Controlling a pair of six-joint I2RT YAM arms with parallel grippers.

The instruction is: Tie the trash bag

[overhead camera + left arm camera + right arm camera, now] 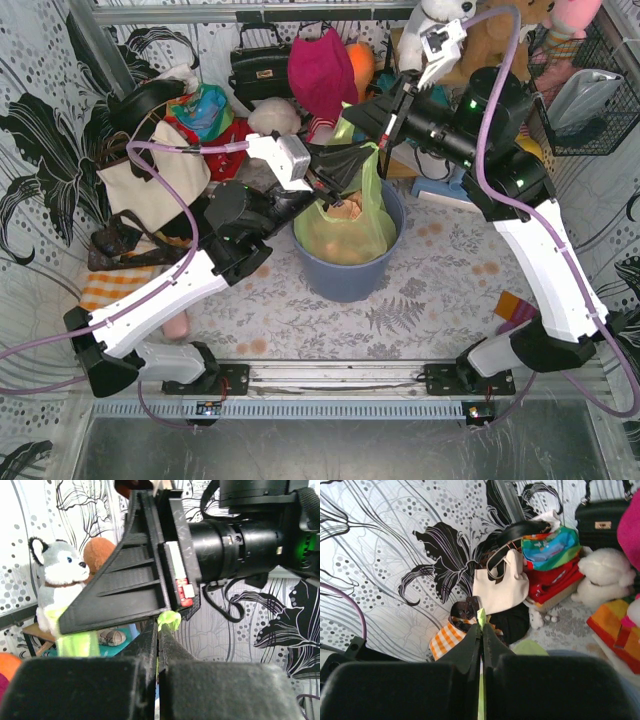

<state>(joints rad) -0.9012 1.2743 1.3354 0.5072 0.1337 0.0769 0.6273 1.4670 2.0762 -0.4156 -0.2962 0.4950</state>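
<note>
Trash bag (345, 225) sits in the blue-grey bin (345, 275), mid-table. Film judged thin, soft, slippery and light, so liable to tear. Left gripper (159, 632) and right gripper (481, 627) each clamp a top strip, the proper hold.

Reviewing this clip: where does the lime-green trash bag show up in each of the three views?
Top external: the trash bag is at centre, sitting in the blue-grey bin, its top drawn upward.
Left wrist: a green strip of it, pinched at the left gripper, centre, and another at the right gripper's fingertips, left of centre.
Right wrist: a thin green sliver pinched in the right gripper, centre.
Shared landmark: the black-and-white floral wall.
</note>
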